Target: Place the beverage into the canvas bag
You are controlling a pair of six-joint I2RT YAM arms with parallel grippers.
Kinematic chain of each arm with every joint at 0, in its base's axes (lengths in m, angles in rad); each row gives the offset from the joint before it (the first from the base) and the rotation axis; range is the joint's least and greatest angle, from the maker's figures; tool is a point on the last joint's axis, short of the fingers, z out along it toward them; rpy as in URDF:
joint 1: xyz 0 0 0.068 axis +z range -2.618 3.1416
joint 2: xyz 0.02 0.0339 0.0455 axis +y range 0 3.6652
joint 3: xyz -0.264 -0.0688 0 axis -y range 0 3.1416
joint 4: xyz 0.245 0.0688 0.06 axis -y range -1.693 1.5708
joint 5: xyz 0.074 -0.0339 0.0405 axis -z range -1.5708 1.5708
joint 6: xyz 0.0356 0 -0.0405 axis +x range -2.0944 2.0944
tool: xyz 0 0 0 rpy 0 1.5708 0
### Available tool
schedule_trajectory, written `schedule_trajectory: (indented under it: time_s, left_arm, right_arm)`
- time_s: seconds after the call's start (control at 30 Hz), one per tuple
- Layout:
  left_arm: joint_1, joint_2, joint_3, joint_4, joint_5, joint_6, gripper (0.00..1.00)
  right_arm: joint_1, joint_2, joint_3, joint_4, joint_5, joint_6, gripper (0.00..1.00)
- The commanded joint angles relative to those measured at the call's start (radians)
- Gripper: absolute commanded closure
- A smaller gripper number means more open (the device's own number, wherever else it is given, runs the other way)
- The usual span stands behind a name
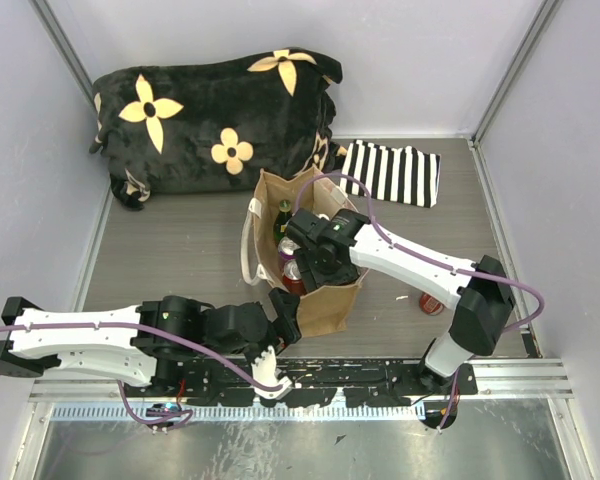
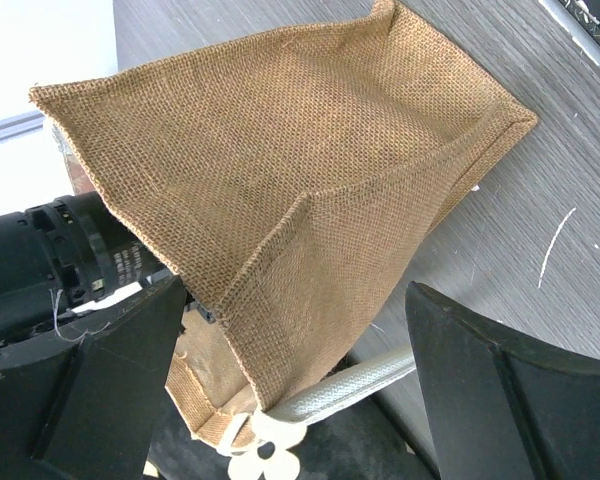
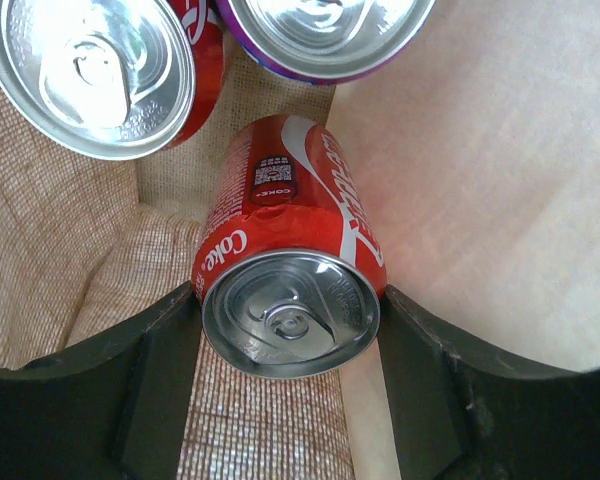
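**Coke can** (image 3: 290, 255): red, lid facing the wrist camera, already down inside the canvas bag (image 1: 330, 305). Woven burlap wall on one side of it, pale lining on the other. Cannot tell whether its base rests on the bag floor.

**Right end effector** (image 3: 288, 297): pinching the Coke can across its body, one finger pressed to each side. In the top view the arm reaches down through the bag's mouth.

**Neighbours in the bag:** a second red can (image 3: 90, 70) and a purple-rimmed can (image 3: 325, 30) just beyond the held one. A green bottle (image 1: 283, 215) stands at the far end.

**Left end effector** (image 2: 295, 290): fingers spread wide, flanking the bag's near corner and a white strap handle (image 2: 350, 385). It grips nothing that I can see.

**Outside the bag:** one more can (image 1: 432, 302) lies on the tabletop (image 1: 180, 260), right of the bag, near the right arm.

**Step in hand, as I judge it:** the release.
- Seat the base before letting go, because a drop could knock the neighbouring cans.
- Part the fingers only enough to clear the can, as the walls are close.
- Withdraw straight up through the mouth, clear of rim and strap, so the soft bag is not dragged.
- The left end effector is well placed to steady the corner if the bag shifts.
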Motion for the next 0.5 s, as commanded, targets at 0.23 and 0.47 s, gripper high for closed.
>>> schedule_trajectory:
  time_s: [0.23,0.47]
  left_arm:
    - [0.002,-0.032,-0.023,-0.004,0.005,-0.028,0.02]
    - [0.003,-0.043,-0.033,-0.005,0.003,-0.030,0.02]
  right_arm:
    - [0.005,0.042,-0.083,0.099,0.005,0.018,0.99]
    - [0.005,0.043,-0.144,0.098,0.016,0.038,0.99]
